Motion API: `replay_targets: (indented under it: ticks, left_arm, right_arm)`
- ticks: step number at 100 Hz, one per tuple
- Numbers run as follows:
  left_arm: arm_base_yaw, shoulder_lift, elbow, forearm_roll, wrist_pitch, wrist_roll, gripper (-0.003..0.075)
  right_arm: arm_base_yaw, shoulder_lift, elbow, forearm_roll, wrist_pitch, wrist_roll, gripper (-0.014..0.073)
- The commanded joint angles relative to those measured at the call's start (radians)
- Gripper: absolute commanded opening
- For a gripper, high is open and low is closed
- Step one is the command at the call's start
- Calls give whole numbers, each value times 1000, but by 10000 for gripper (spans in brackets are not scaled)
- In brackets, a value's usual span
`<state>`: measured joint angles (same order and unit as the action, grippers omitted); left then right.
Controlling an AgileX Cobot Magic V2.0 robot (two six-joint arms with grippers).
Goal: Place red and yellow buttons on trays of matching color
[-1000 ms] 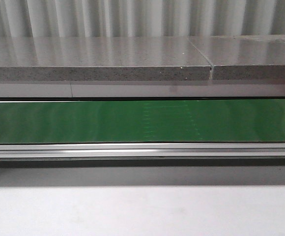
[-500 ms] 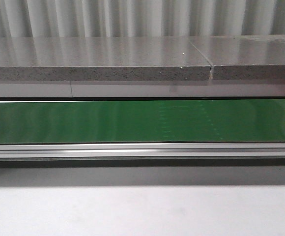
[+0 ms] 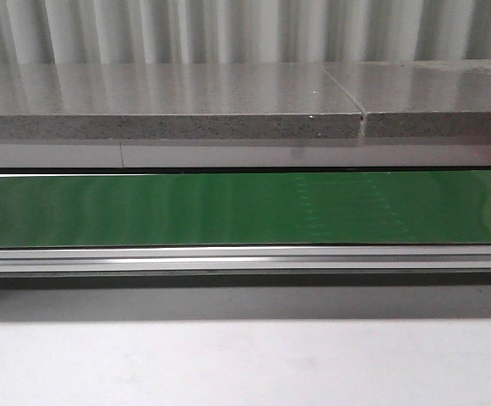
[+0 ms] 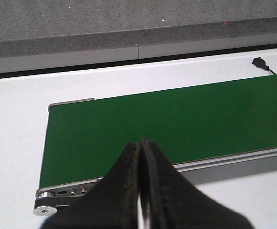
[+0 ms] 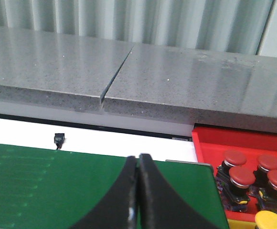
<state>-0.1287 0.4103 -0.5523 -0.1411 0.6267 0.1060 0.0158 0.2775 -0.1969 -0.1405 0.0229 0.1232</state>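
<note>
Right now the left arm sits idle while the right arm moves over the green belt (image 3: 228,207); the left end effector (image 4: 140,191) has its dark fingers pressed together with nothing between them, and the right end effector (image 5: 138,191) is pinched closed and empty too. Off past the belt's far end, the right wrist view catches the red tray (image 5: 243,148), hard-walled plastic by the look of it; several red buttons (image 5: 242,175) sit inside it, with one yellow button (image 5: 272,220) at the tray's near edge. They read as stiff, light parts: smooth domed caps on dark blocky bodies; the caps look slippery, so the squarer body below seems the safer place to grip. The belt is matte and faintly ribbed, framed by a bright metal rail (image 3: 245,256); behind it runs a speckled stone ledge (image 3: 169,114); the desk (image 3: 245,364) is plain white.
</note>
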Motion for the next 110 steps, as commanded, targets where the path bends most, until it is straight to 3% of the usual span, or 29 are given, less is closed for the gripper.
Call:
replay_targets:
  ticks: [1,55,75,110]
  left_arm:
    - [-6,5,-26,-7,-77,0,-20]
    - [-6,5,-26,-7,-77,0,-20]
    - [-6,5,-26,-7,-77,0,-20]
    - [-6,5,-26,-7,-77,0,-20]
  right_arm:
    - [-25,-17,17,26,-145,-13,-67]
    - [-52,-197,222,82,-181,-81,-67]
    - [-54,-309,221,113,-90,-123,-67]
    - [-55,-305,221,115,-76,-123,-67]
